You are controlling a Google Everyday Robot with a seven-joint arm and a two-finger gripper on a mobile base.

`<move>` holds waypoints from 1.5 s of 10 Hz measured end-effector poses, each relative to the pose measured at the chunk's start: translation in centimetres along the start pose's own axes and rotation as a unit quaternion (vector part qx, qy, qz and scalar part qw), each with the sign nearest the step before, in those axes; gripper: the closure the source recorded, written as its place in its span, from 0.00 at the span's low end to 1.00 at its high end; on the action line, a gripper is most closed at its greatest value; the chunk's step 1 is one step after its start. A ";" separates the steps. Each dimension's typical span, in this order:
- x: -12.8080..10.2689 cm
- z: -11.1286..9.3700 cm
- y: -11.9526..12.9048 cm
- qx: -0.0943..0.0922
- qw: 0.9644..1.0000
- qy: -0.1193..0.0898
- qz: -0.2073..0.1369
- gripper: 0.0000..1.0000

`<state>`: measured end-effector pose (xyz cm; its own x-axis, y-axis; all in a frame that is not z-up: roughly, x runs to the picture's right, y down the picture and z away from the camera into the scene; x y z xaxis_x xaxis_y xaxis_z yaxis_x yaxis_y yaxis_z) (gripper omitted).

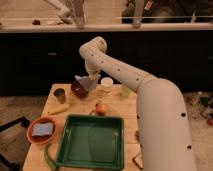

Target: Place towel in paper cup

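My gripper (91,76) hangs at twelve o'clock above the matt wooden table (120,107), by a soft cloth towel (85,82). The arm (160,110) looks like smooth white plastic. At six o'clock the green tray (64,142) is glossy plastic, and the paper cup (106,84) is matt.

Gripper (89,79) hemmed btwn bowl (77,90) & paper cup (106,84).

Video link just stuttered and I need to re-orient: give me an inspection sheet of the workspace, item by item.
Surface: wooden table, things mostly along its far side.
Job's things: white paper cup upright near the far edge; pale towel at the tool, left of the cup, not in it.
Clutter: green tray, red bowl holding a blue sponge, banana, dark cup, dark bowl, green cup, orange fruit.
Grippers: tool above the dark bowl, beside the paper cup.
Cables: nothing seen.
Surroundings: dark cabinets behind the table.
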<state>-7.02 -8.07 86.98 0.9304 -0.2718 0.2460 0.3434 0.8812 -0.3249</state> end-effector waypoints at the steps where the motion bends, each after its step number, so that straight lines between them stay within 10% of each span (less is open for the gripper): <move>1: 0.7 0.0 -0.3 0.001 1.000 0.001 0.005 1.00; 15: 3.3 -1.8 -1.7 0.015 0.999 0.017 0.030 1.00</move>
<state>-4.30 -11.14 86.67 0.9533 -0.2295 0.1962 0.2824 0.9077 -0.3102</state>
